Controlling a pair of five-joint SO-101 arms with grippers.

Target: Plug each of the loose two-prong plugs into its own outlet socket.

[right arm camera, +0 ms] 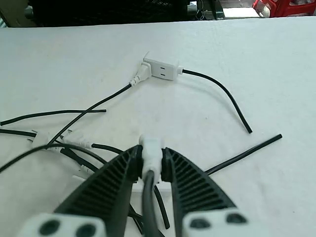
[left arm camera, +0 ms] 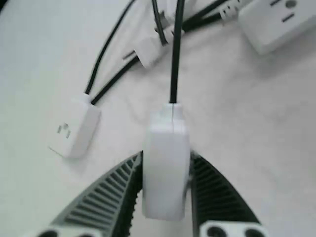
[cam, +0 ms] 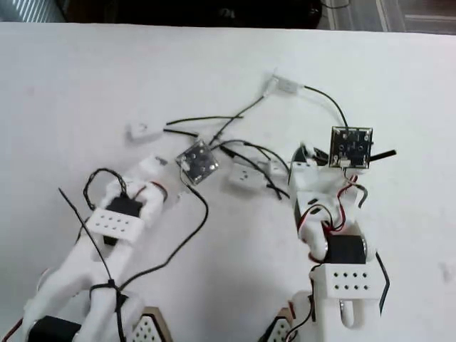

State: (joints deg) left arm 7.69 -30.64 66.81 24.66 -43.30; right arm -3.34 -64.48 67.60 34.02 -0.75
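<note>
My left gripper (left arm camera: 165, 197) is shut on a white corded block (left arm camera: 165, 163) whose face is hidden; its black cord runs straight away from me. A loose white outlet socket (left arm camera: 74, 129) lies beside it, and a two-prong plug (left arm camera: 148, 49) lies farther off. My right gripper (right arm camera: 150, 163) is shut on a small white plug (right arm camera: 150, 150), with its cord passing back between the fingers. Far across the table an outlet socket (right arm camera: 160, 69) has a plug (right arm camera: 138, 76) seated in it. In the high view the left gripper (cam: 162, 174) and right gripper (cam: 303, 165) flank a socket (cam: 242, 174).
Black cords (cam: 214, 128) tangle across the table's middle between the arms. Another socket (left arm camera: 276, 19) lies at the edge of the left wrist view, and a small white socket (cam: 139, 130) sits left of the tangle. A loose cord end (right arm camera: 247, 150) lies beside my right gripper.
</note>
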